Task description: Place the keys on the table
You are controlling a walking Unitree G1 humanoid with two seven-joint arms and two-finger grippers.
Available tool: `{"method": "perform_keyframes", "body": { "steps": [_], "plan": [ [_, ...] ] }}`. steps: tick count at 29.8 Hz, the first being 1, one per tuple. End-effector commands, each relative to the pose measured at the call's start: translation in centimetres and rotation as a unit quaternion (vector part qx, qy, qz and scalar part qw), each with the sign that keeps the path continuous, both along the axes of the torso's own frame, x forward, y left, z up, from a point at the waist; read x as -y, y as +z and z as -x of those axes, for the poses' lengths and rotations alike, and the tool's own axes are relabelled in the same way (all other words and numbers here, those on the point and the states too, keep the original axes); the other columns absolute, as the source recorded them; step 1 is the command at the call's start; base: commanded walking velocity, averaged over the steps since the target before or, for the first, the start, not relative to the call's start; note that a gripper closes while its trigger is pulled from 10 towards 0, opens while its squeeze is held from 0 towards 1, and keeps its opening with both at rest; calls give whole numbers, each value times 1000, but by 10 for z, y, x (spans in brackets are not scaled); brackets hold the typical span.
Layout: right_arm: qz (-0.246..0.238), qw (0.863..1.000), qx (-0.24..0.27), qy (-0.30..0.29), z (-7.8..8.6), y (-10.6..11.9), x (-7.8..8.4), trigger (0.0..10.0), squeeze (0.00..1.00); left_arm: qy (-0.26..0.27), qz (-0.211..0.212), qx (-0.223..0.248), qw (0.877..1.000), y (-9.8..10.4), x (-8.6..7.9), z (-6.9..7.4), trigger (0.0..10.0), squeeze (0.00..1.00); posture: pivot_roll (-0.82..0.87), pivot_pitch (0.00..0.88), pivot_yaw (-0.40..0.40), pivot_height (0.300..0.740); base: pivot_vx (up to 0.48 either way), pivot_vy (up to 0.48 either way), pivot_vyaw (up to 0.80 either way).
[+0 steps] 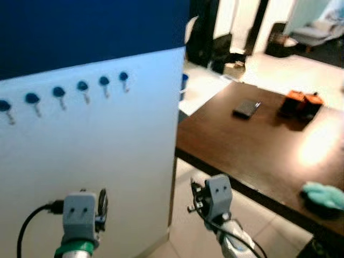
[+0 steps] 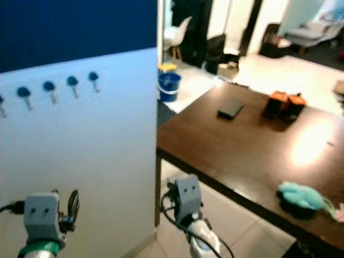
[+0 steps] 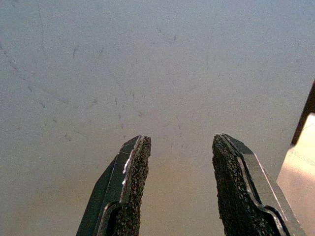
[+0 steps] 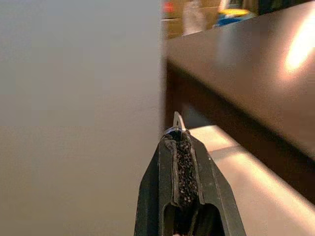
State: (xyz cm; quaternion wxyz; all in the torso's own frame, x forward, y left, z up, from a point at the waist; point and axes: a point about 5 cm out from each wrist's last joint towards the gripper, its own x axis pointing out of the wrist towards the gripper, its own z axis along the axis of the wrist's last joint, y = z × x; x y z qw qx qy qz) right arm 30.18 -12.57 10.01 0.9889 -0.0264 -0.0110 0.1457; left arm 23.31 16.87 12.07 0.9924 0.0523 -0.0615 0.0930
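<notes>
Several keys with blue heads (image 1: pixel 81 86) hang in a row high on a white wall panel (image 1: pixel 107 161). The dark brown table (image 1: pixel 252 145) stands to the right of the panel. My left gripper (image 3: pixel 179 147) is open and points at the bare white panel from close by, well below the keys, with nothing between its fingers. Low beside the table's near edge, my right gripper (image 4: pixel 178 135) is shut. A thin silver tip sticks out past its fingertips, and I cannot tell what that is.
On the table lie a black flat case (image 1: pixel 246 108), two orange-and-black items (image 1: pixel 302 102) and a teal cloth (image 1: pixel 323 194) near the right edge. A blue bucket (image 2: pixel 169 86) stands on the floor behind the panel. Chairs and bags sit farther back.
</notes>
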Motion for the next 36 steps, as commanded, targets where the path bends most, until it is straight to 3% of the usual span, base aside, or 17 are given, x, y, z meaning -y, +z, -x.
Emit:
{"method": "perform_keyframes", "body": {
  "steps": [1, 36],
  "plan": [
    [-1, 1000, -8, 6, 2, -3, -6, 10000, 0, 10, -2, -20, 1000, -9, -7, 5, 10000, 0, -143, 0, 92, 740, 0, 0, -800],
    [6, 1000, -12, -8, 0, -3, 1, 10000, 0, -5, 19, -23, 1000, -10, -4, 5, 10000, 0, -147, 0, 99, 740, 0, 0, -800]
  ]
}}
